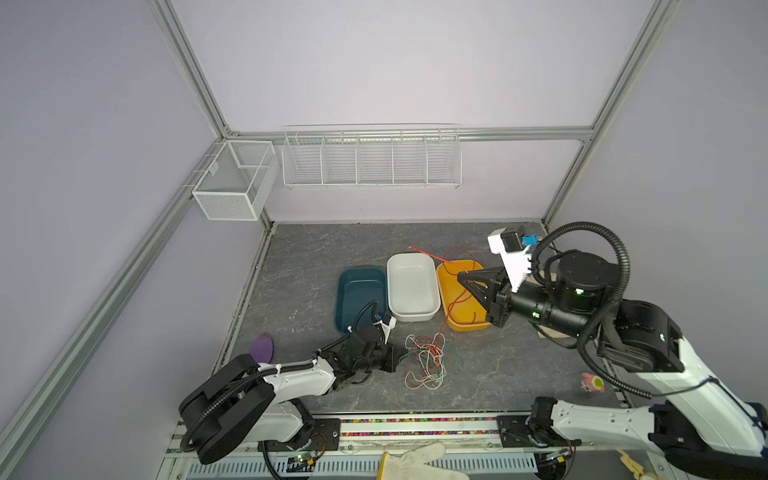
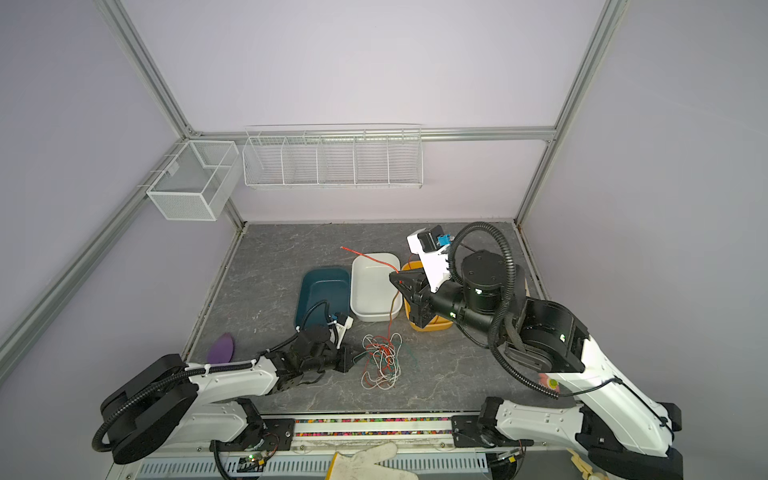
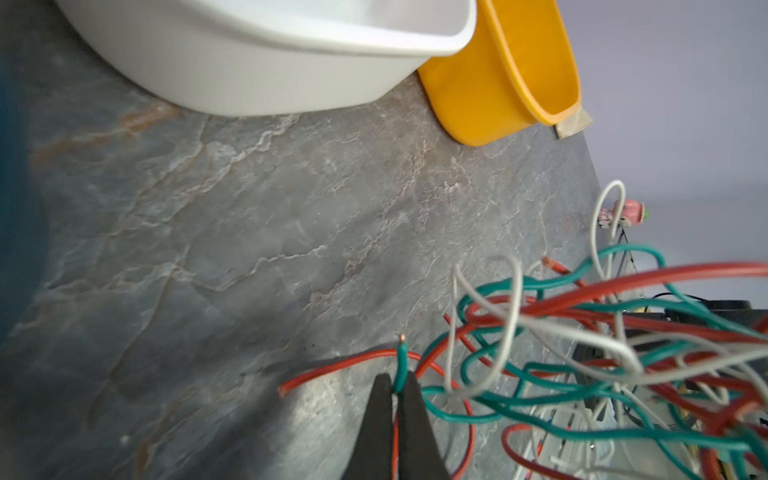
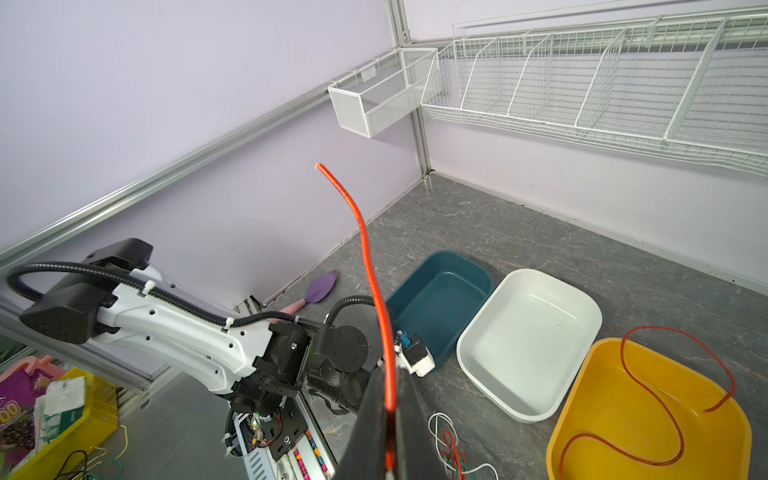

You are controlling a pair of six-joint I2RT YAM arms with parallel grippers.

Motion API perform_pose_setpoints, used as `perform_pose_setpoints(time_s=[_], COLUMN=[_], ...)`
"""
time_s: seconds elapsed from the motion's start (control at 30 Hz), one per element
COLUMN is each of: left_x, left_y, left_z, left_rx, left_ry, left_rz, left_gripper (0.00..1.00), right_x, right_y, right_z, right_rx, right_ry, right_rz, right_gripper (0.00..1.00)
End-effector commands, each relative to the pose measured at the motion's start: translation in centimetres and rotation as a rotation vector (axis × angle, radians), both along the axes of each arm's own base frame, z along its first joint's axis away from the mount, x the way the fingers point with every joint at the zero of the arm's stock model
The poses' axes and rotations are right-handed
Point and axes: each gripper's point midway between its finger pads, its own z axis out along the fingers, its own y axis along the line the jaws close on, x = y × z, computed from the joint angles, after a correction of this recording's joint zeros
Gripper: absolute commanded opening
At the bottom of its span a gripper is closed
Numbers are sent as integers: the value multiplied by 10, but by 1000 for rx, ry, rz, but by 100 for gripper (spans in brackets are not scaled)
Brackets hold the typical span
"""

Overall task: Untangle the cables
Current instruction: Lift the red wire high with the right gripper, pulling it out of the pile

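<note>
Left gripper (image 3: 397, 380) is pinched tight on a green cable (image 3: 402, 363) end at the tangle (image 1: 426, 361), lower centre in both top views. Right gripper (image 4: 392, 386), clamped on a red cable (image 4: 365, 249), hovers over the yellow tray (image 1: 469, 327), where another red strand (image 4: 681, 436) already lies. Mostly still tangled, I'd say. Held red runs from tangle up-frame, free tip pointing upper left.
</note>
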Motion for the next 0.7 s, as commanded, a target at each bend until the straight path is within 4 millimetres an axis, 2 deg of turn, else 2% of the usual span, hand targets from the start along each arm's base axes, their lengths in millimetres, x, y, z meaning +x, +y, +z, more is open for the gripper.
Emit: perform_pose_setpoints(time_s=[0.0,0.27,0.57,0.67], left_x=[4,11,19,25], left_y=[3,16,30,39], left_z=[-10,-26,-27,-24], left_rx=[52,150,247,292], left_ry=[-12,-7,-18,-30], left_rz=[11,61,115,159], left_gripper=[0,0,0,0], right_x=[-7,-9,8,11], right_y=[-9,-38,-69,-95], right_z=[31,72,82,99], right_rx=[51,90,55,95], right_ry=[-67,-163,-247,-287], right_rz=[15,-48,-220,-319], right_gripper=[7,7,7,6])
